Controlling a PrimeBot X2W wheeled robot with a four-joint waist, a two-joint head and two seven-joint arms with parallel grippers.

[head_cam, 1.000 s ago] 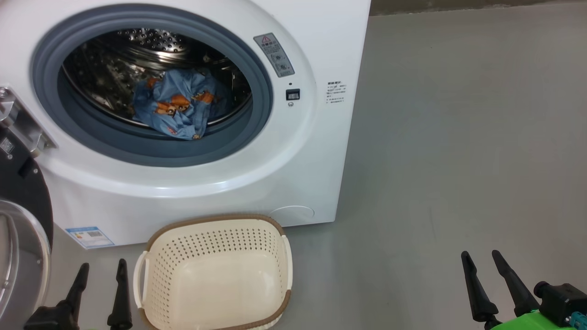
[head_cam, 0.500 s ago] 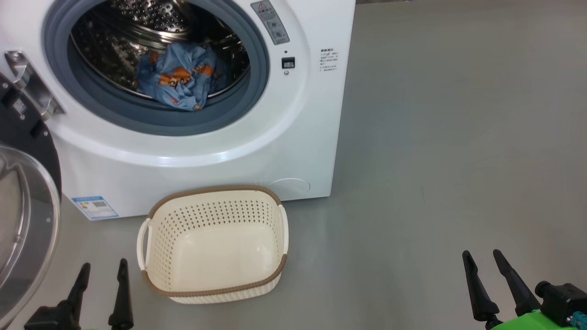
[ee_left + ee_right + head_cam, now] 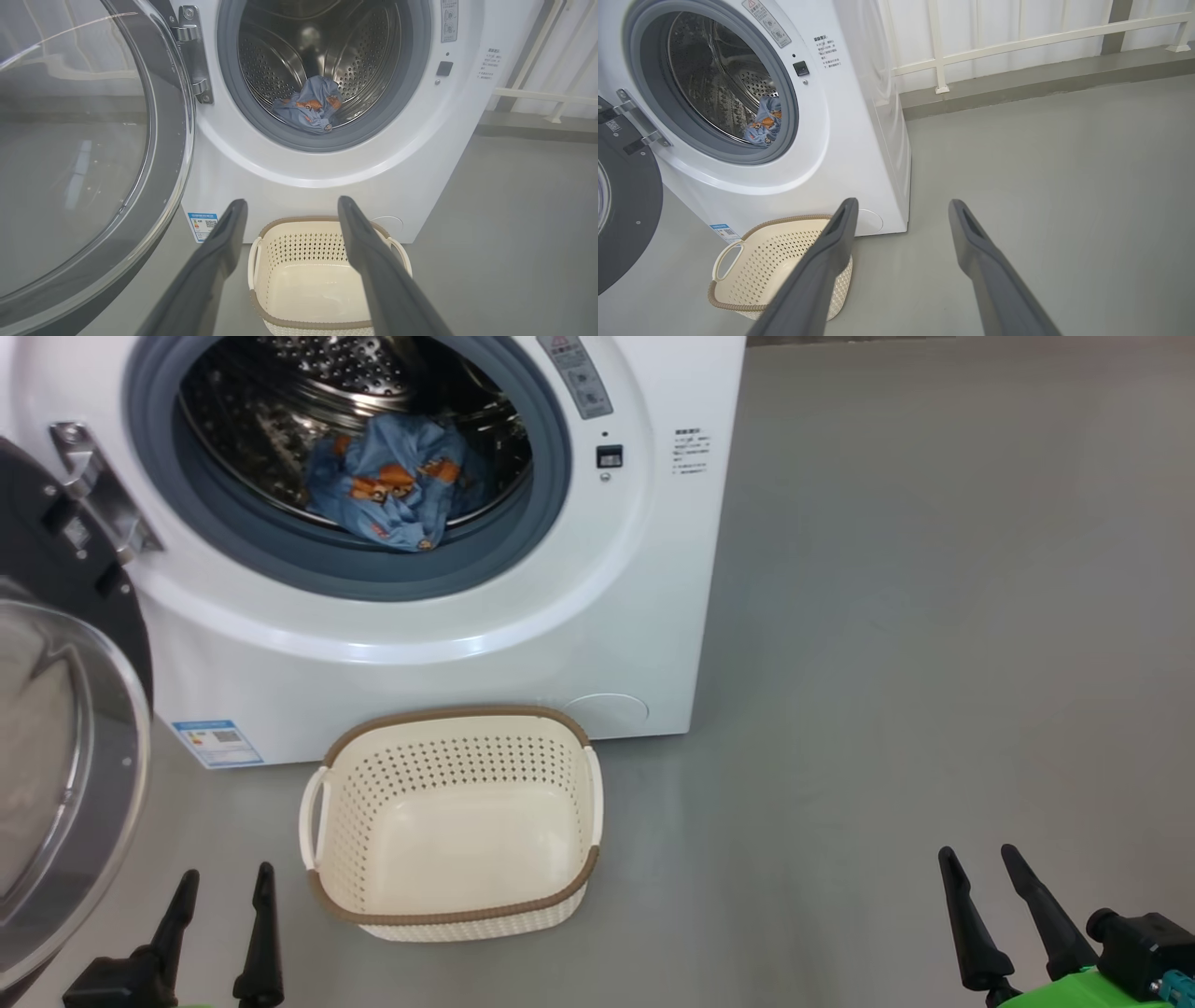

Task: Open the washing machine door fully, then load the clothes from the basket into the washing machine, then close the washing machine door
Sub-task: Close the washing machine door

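Observation:
The white washing machine [image 3: 597,616] stands with its round black-rimmed door [image 3: 65,784] swung wide to the left. Blue bear-print clothes [image 3: 397,490] lie inside the steel drum, also as clothes [image 3: 310,105] and clothes [image 3: 763,123]. The cream basket [image 3: 560,747] sits on the floor in front of the machine with nothing in it; basket [image 3: 322,238], basket [image 3: 738,275]. My left gripper [image 3: 229,882] is open at the lower left, beside the basket. At the lower right, well away from the machine, my right gripper [image 3: 980,859] is open, holding nothing.
Grey floor [image 3: 934,663] stretches to the right of the machine. A white railing [image 3: 1017,46] and a low grey kerb run along the back wall. The open door [image 3: 84,154] juts out close to my left arm.
I have moved back from the machine, so machine and basket sit differently in view. Both grippers stay open and have moved with me.

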